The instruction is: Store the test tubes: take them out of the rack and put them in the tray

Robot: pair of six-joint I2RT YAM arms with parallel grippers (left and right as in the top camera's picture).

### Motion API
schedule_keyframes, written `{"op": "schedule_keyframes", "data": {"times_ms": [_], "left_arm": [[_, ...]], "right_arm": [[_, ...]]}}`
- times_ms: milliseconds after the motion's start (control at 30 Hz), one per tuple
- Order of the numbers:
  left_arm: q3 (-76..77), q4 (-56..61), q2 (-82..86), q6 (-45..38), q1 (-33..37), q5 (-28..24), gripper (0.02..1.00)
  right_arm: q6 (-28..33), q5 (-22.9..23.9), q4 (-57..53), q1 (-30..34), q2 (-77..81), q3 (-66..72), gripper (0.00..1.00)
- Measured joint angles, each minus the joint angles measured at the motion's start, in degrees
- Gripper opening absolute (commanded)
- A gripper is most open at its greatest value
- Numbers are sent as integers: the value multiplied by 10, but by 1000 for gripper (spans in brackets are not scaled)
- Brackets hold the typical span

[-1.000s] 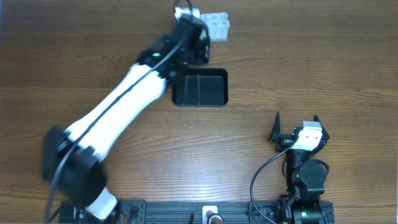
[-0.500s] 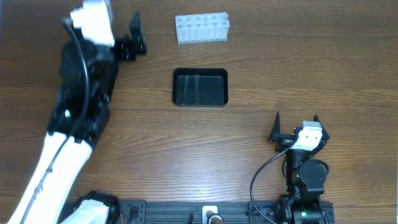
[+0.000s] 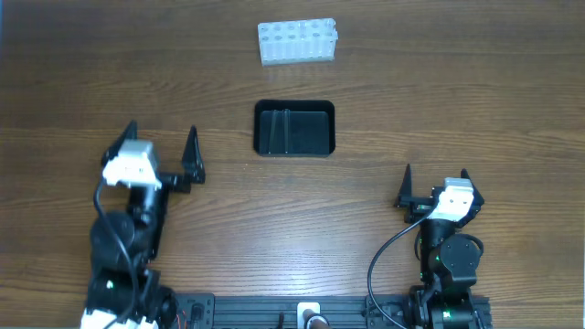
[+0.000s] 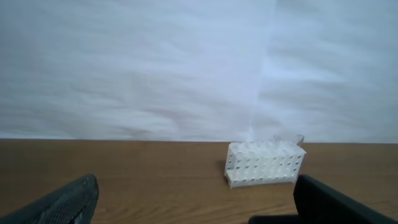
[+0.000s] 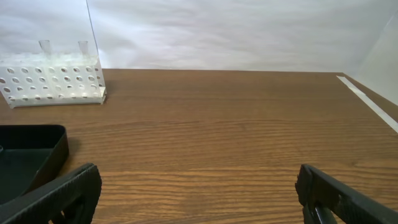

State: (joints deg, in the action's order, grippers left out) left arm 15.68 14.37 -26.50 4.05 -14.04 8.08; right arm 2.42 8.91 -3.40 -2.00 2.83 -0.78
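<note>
White plastic, drilled with rows of holes, makes up the rack (image 3: 297,43), which stands on the wooden table (image 3: 475,82) well ahead of both grippers, farther off than the tray (image 3: 294,129). From above its top shows as a grid of wells, and whether they are filled is hard to read. The right wrist view adds what that hides: two clear test tubes (image 5: 45,46) stand upright in the rack (image 5: 53,84), their rims poking above it, and a corner of the black tray (image 5: 31,155) sits nearer the right gripper (image 5: 199,202). The left wrist view looks along the table at the rack (image 4: 265,164) against a pale wall (image 4: 124,62). Only the top view looks into the whole tray, where faint clear lengths lie on the floor; their number I cannot tell. A second ago the left arm stretched out to the rack, then swung aside; now it is folded back by its base, the left gripper (image 3: 160,137) spread wide and empty, the tray ahead to its right. The right gripper (image 3: 436,178) has not moved, fingers apart, holding nothing.
</note>
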Motion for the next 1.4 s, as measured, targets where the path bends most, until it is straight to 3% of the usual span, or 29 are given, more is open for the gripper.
{"op": "schedule_keyframes", "data": {"times_ms": [267,500,867,1400], "left_arm": [[-101,1,136,0,14,-8,1000],[-144,-10,176,0,50,-49,1000],[-150,-178,255,0,60,-84,998],[-151,-186,257,0,60,-92,1000]], "right_arm": [[0,0,0,0,0,0,993],[0,0,0,0,0,0,991],[0,0,0,0,0,0,991],[0,0,0,0,0,0,991]]}}
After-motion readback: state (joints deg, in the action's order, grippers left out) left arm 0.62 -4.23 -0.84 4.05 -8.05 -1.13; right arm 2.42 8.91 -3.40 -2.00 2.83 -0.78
